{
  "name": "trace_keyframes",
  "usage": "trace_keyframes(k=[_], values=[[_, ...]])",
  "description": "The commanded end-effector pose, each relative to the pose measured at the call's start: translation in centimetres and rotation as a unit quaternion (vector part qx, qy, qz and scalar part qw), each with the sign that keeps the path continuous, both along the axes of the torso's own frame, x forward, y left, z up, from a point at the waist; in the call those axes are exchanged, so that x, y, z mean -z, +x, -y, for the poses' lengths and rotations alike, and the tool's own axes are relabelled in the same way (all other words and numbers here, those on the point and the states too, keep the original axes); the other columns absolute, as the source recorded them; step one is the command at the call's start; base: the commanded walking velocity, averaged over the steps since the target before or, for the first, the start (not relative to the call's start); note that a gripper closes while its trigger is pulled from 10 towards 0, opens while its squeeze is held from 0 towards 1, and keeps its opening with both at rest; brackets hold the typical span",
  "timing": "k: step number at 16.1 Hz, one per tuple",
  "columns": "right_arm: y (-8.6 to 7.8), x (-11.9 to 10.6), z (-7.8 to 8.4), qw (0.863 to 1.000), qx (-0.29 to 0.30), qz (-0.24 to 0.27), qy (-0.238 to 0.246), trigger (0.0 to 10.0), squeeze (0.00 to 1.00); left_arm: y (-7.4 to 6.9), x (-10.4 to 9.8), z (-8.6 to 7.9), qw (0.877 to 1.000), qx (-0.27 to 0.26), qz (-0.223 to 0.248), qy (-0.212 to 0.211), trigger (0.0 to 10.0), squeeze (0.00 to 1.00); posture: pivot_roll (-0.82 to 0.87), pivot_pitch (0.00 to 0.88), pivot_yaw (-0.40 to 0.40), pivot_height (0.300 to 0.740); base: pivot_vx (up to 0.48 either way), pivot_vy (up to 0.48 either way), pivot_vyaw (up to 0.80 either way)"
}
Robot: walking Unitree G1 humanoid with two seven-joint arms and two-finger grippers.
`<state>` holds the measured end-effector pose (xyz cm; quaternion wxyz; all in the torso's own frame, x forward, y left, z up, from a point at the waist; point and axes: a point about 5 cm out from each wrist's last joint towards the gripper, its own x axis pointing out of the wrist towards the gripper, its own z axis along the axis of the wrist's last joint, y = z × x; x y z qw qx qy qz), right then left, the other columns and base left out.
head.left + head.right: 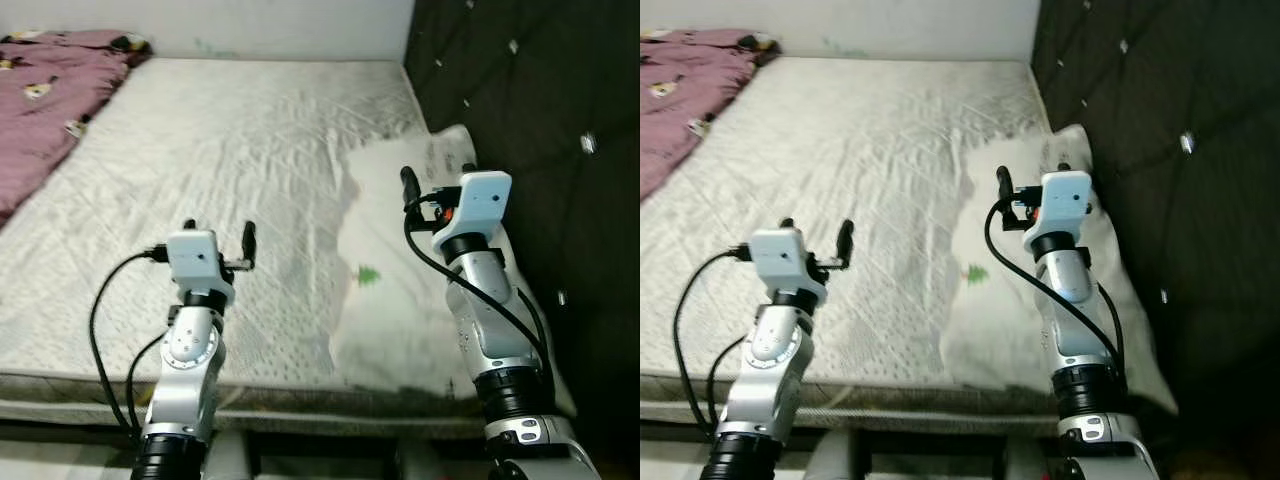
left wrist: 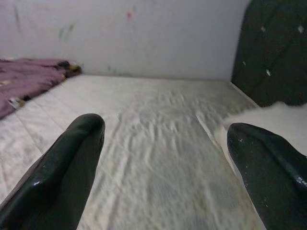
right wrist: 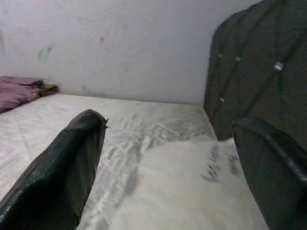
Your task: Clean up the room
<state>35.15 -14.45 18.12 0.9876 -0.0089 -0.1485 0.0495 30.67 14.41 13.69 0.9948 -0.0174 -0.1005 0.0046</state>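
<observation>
The mattress is off-white with a faint quilted diamond pattern. A white pillow carries a small green tree print and some grey lettering. The blanket is dusty mauve with small pale motifs. The headboard is near-black, tufted, with shiny studs. The wall is pale grey with faint green and red smudges.

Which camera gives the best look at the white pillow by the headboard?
The left eye view: the whole pillow shows there, lying along the dark headboard under the right arm. The right eye view shows the same. The right wrist view looks low across it between the open fingers. The left wrist view catches just a corner.
</observation>
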Motion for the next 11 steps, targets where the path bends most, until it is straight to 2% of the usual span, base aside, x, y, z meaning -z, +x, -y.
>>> trace_keyframes(k=[1, 4, 6, 9, 11], values=[[-0.2, -0.3, -0.7, 1.0, -0.009, 0.006, -0.003, 10.0, 0.0, -0.1, -0.3, -0.2, 1.0, -0.006, 0.002, -0.004, 10.0, 0.0, 0.04, 0.0, -0.001, 0.722, 0.0, 0.0, 0.0], [-0.4, 0.0, -0.8, 1.0, -0.012, 0.001, 0.004, 10.0, 0.0, -0.7, 0.5, -0.5, 1.0, -0.008, -0.013, 0.006, 10.0, 0.0, 0.03, 0.0, 0.012, 0.74, 0.0, 0.0, 0.0], [-0.9, 0.8, -0.6, 1.0, -0.017, -0.012, 0.007, 10.0, 0.0, -1.5, 1.3, -1.1, 0.999, -0.034, -0.035, -0.003, 10.0, 0.0, 0.04, 0.0, 0.005, 0.74, 0.0, 0.0, 0.0], [-1.3, 1.7, -0.6, 0.999, -0.021, -0.038, 0.014, 10.0, 0.0, -2.5, 1.7, -0.7, 0.999, -0.022, -0.045, -0.004, 10.0, 0.0, 0.03, 0.0, -0.015, 0.74, 0.0, 0.0, 0.0], [-2.1, 2.3, -0.6, 0.998, -0.026, -0.05, 0.008, 10.0, 0.0, -3.3, 2.7, -1.7, 0.997, -0.049, -0.066, -0.006, 10.0, 0.0, 0.02, 0.0, -0.019, 0.74, 0.0, 0.0, 0.0]])
